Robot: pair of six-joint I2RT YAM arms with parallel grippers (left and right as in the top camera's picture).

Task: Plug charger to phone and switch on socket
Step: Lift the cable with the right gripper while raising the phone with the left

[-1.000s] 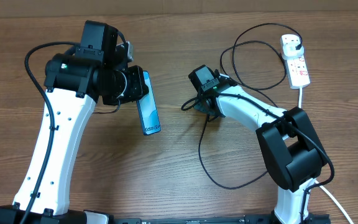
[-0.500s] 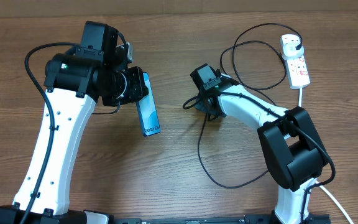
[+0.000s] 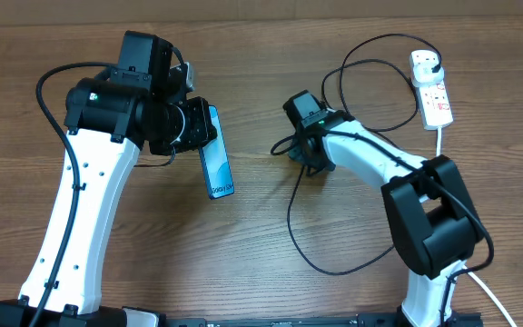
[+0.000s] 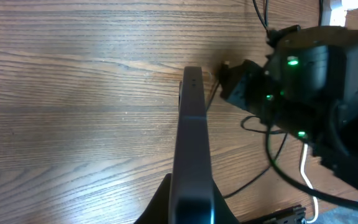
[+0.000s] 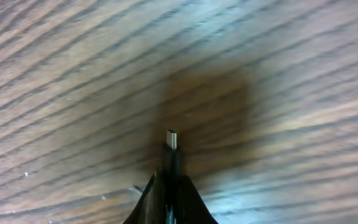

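L gripper [image 3: 199,134] clamped on top end of slim rectangular cyan-screen phone [image 3: 216,163], held tilted over brown wood-grain table [image 3: 243,272]; phone shows edge-on in L wrist view. R gripper [image 3: 293,151] closed tight on connector end of long thin black charger [image 3: 294,227]. Its small metal tip [image 5: 172,139] sticks out past the fingers over bare wood. Tip end well to the right of phone, not touching. Cable loops across table to white plug [image 3: 428,62] seated in white rectangular socket [image 3: 436,95] block w/ red switches, far R side, well apart from both grippers.
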